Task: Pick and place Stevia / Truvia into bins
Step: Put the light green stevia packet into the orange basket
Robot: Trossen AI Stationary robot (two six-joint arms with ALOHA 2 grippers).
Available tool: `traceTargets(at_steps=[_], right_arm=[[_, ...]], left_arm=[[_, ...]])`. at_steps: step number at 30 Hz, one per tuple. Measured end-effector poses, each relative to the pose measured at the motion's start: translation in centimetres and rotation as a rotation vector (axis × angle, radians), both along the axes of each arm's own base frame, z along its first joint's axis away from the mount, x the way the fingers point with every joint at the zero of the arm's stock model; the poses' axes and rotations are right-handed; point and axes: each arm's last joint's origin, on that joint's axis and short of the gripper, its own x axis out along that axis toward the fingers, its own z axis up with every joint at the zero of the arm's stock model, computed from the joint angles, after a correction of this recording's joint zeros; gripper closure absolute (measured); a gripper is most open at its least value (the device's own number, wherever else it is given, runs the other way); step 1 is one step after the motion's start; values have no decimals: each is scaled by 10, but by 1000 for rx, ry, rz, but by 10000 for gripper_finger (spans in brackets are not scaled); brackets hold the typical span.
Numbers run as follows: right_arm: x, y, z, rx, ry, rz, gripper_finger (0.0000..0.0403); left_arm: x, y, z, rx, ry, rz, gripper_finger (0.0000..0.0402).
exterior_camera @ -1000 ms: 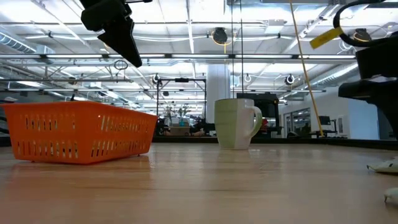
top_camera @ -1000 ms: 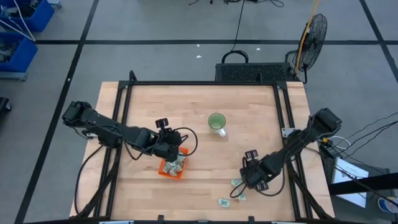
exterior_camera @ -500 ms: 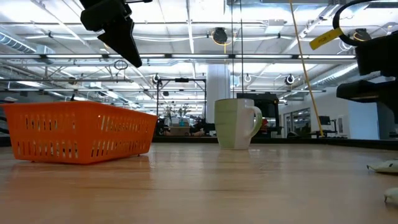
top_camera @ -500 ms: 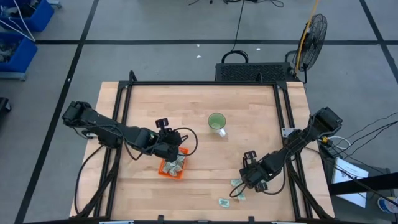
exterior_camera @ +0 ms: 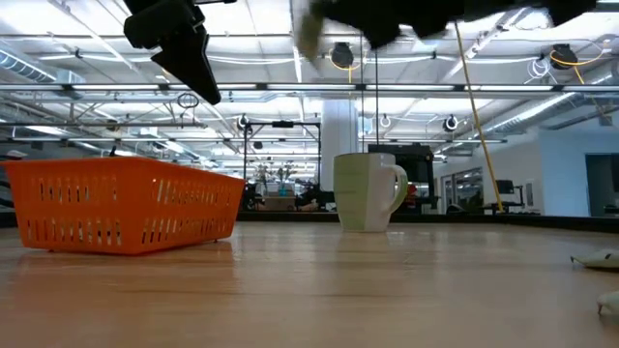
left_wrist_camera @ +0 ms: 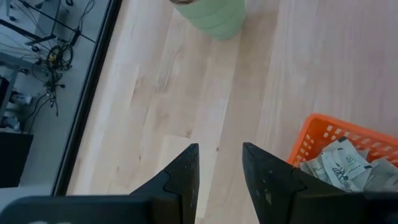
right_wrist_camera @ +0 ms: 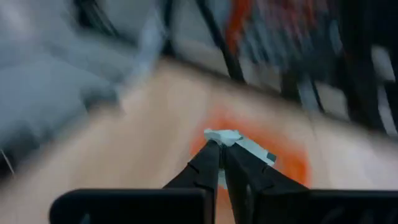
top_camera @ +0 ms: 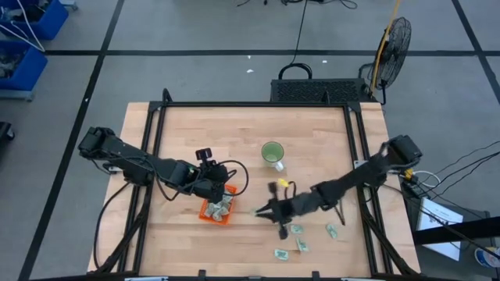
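The orange basket (top_camera: 218, 209) stands left of the table's middle, with several white-and-green sachets (left_wrist_camera: 344, 163) lying in it. My left gripper (left_wrist_camera: 219, 163) hangs open above the basket's far edge and touches nothing. My right arm reaches across from the right, and its gripper (top_camera: 260, 211) is shut on one sachet (right_wrist_camera: 235, 139) in the air just right of the basket. Several more sachets (top_camera: 297, 229) lie flat on the wood near the front right. My right gripper pinches one end of the sachet (right_wrist_camera: 221, 140) between its two fingertips (right_wrist_camera: 208, 163). The rest of the sachet sticks out past the tips. It is lifted clear of the table, with the orange basket (right_wrist_camera: 283, 158) blurred beyond it.
A green cup (top_camera: 272, 153) stands upright behind the table's middle, far right of the basket. Loose sachets (top_camera: 332, 231) lie between the right arm and the front edge. Black frame rails run along the table's left and right sides.
My right gripper has shut on a sachet among those at the front right. It has lifted and swung fast toward the table's left, up to the basket, with the arm stretched out across the table.
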Motion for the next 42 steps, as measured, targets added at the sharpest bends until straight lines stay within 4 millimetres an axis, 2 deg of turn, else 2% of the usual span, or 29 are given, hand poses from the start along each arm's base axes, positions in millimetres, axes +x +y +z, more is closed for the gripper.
traceTargets(at_steps=[3,5,9,13,16,19,23,26,32,37,42], right_arm=[[22,-9,-5,36,-211,160,391],[38,-20,-19,47,-246,197,391],[78,-39,-49,71,-201,137,385],[112,-47,-62,119,-174,92,377],[123,-49,-67,93,-85,80,366],[126,-48,-67,65,-30,85,347],[124,-44,-57,67,-42,93,313],[119,-40,-46,7,-5,116,290],[98,-36,-9,-65,103,63,264],[68,-35,5,-124,343,-38,263],[21,-19,21,-72,625,-70,269]], left_arm=[[0,0,0,2,2,-2,273],[0,0,0,10,2,0,273],[0,2,1,56,-30,42,273],[0,3,2,91,-55,74,273],[-1,3,1,69,-36,62,273],[-2,2,0,44,-13,52,273],[-2,2,0,34,-10,51,273],[-2,2,0,33,-11,52,273],[-2,2,0,32,-12,52,273],[-2,2,0,25,-8,50,273],[-2,2,0,16,-9,48,273]])
